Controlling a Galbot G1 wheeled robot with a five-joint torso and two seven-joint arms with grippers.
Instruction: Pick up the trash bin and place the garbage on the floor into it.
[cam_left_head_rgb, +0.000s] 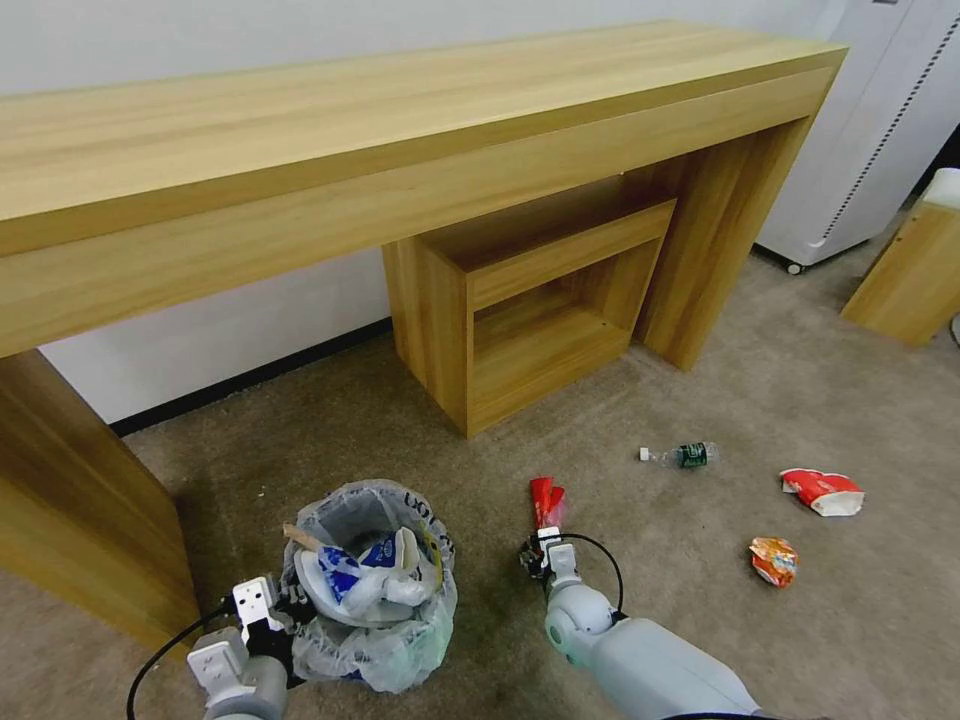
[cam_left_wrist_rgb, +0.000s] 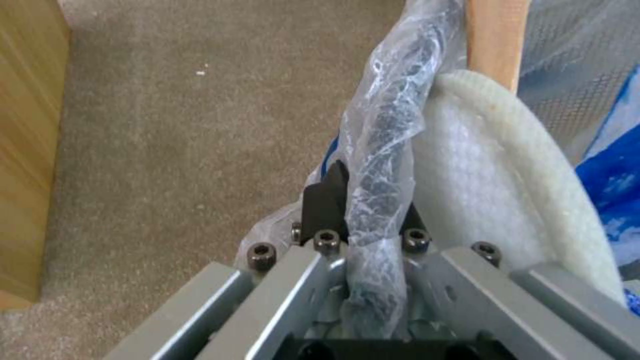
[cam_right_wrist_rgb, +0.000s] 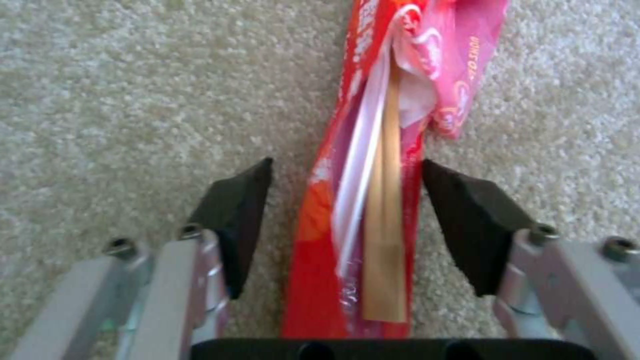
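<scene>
The left gripper (cam_left_wrist_rgb: 360, 220) is clamped on the bagged rim of the trash bin (cam_left_head_rgb: 372, 585), near left on the floor (cam_left_head_rgb: 760, 400). The right gripper (cam_right_wrist_rgb: 347, 220), fingers apart, straddles the red wrapper (cam_right_wrist_rgb: 360, 200) just right of the bin. The thin wrapper may slide out when the fingers close, and its stick (cam_right_wrist_rgb: 385, 250) may drop.

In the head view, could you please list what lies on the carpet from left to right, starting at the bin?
trash bin → red wrapper → clear bottle → orange wrapper → red-and-white wrapper
</scene>
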